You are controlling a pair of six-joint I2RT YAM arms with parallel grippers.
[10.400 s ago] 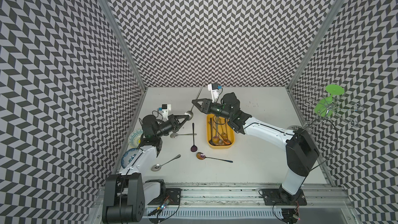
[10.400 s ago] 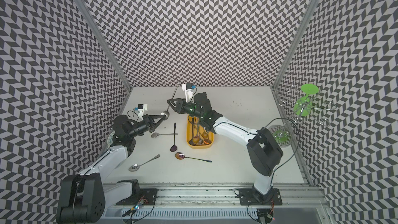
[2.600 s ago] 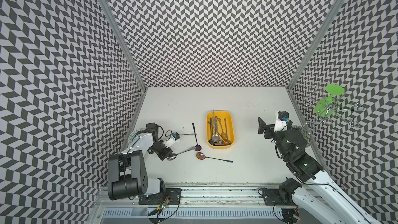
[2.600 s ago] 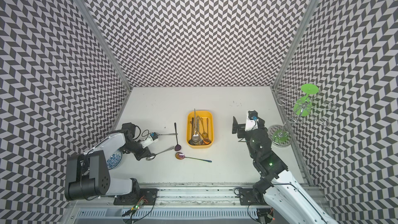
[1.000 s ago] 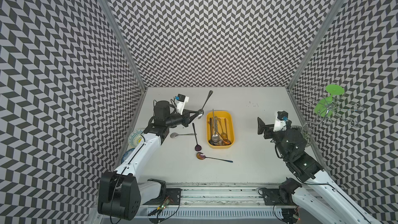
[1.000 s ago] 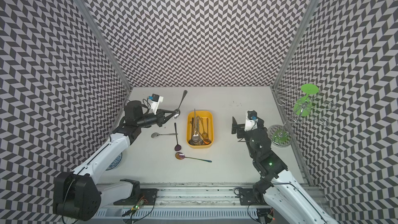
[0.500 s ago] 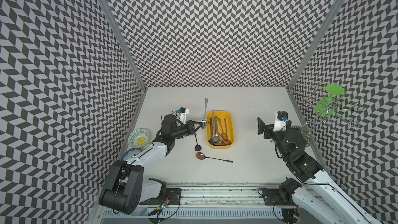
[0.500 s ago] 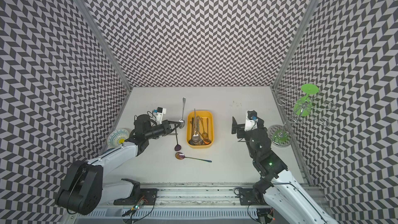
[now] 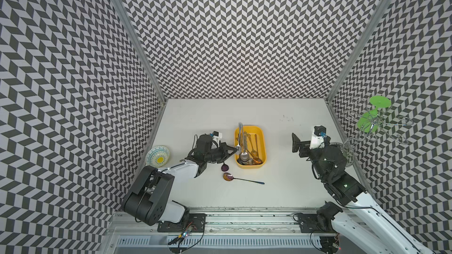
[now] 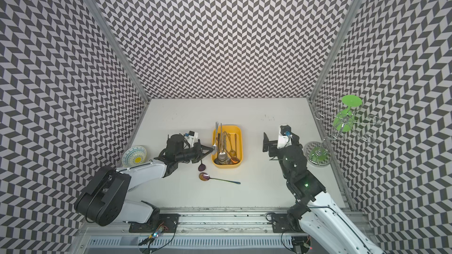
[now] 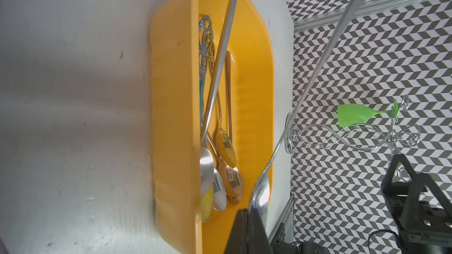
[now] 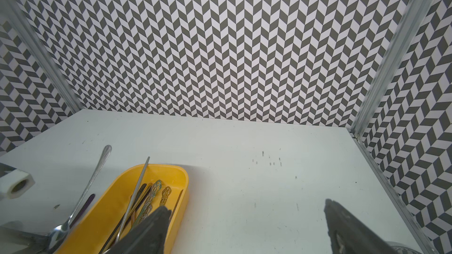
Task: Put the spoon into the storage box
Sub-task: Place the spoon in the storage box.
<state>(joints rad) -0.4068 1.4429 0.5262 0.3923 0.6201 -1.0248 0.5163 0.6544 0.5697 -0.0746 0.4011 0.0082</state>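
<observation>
We are in a robotics lab, inside a closed test cell and not a lived-in kitchen. Black-and-white chevron walls (image 9: 232,32) stand on three sides of a plain white desk (image 9: 288,174), and aluminium posts (image 9: 137,42) join them at the corners. The left arm (image 9: 181,171) and right arm (image 9: 342,184) are bolted to a metal rail (image 9: 244,218) along the front, above a slotted cable duct (image 9: 244,241). Tableware lies about: a yellow storage box (image 9: 263,142) of spoons (image 9: 243,154), a patterned plate (image 9: 157,155) and a wire stand (image 10: 318,156).
</observation>
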